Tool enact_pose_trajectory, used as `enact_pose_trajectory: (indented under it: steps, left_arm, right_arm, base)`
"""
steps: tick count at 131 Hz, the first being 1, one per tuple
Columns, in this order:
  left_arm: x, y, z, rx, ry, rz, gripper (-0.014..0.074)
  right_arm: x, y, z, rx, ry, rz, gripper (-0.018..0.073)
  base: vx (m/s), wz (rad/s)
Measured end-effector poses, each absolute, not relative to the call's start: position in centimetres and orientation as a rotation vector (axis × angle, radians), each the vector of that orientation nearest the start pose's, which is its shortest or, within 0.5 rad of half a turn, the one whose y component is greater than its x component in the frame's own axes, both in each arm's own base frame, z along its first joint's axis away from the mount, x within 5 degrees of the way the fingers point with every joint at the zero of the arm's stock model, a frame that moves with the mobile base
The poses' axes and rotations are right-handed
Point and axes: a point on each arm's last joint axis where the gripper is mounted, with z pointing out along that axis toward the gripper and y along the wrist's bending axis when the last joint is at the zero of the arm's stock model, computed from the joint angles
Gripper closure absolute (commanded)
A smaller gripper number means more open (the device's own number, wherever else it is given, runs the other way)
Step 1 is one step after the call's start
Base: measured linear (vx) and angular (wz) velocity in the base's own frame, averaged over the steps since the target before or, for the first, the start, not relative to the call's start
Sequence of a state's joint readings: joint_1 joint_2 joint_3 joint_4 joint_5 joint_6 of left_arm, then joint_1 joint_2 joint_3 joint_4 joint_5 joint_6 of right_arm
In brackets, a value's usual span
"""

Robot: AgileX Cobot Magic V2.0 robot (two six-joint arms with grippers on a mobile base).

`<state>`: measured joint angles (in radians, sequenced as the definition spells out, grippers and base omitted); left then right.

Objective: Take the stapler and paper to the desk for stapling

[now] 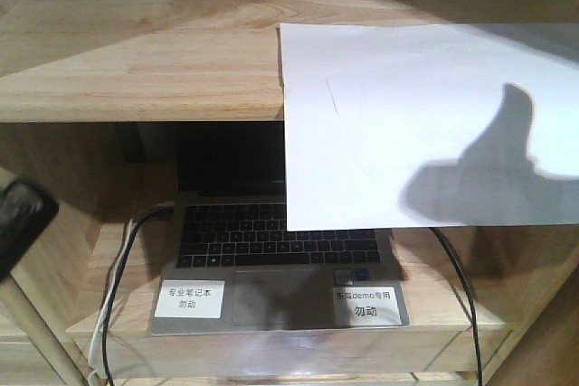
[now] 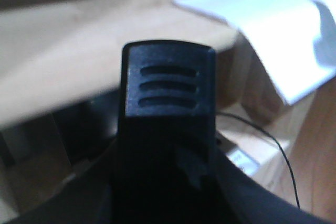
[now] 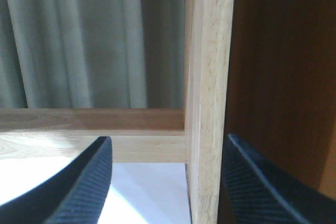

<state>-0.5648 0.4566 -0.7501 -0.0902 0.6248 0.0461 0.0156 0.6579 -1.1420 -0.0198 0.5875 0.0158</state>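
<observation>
The white paper (image 1: 425,124) lies on the upper shelf board (image 1: 145,70), its front part hanging over the edge above a laptop. My right gripper (image 3: 168,145) is open. Its left finger hangs over the paper (image 3: 152,192), its right finger is past an upright shelf post (image 3: 210,103), and only its shadow (image 1: 488,169) falls on the sheet in the front view. The black stapler (image 2: 168,85), ribbed at its end, stands up between the fingers of my left gripper (image 2: 168,182), which is shut on it; the paper (image 2: 273,19) lies far right. The desk is out of view.
An open laptop (image 1: 280,250) with white labels (image 1: 189,298) sits on the lower shelf, with black and white cables (image 1: 118,268) on either side. A dark blurred shape (image 1: 20,219) at the left edge is the stapler's end. Curtains (image 3: 79,40) hang behind the shelf.
</observation>
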Motion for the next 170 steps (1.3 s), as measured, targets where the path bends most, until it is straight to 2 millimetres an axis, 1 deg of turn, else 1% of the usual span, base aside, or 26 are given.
enact_pose_trajectory:
  steps: [14,26,54,69,170]
  left_arm:
    - [5.1,-3.8,36.1,0.521,1.742,-0.470,0.0603]
    - [4.1,-3.2,35.5,0.514,1.714,-0.475,0.0603]
    - [1.9,-1.8,35.3,0.491,1.618,-0.493,0.0603]
    - [1.3,-1.4,35.4,0.482,1.584,-0.498,0.0603]
    - [1.1,-1.3,35.4,0.481,1.578,-0.499,0.0603]
  right_arm:
    - [9.0,0.0,47.9,-0.004,1.587,0.003,0.0125]
    - [9.0,0.0,47.9,-0.004,1.587,0.003,0.0125]
    - [9.0,0.0,47.9,-0.004,1.587,0.003,0.0125]
    - [9.0,0.0,47.9,-0.004,1.587,0.003,0.0125]
    - [9.0,0.0,47.9,-0.004,1.587,0.003,0.0125]
  base:
    - [0.00,0.00]
    - [0.00,0.00]
    - [0.00,0.00]
    - [0.00,0.00]
    - [0.00,0.00]
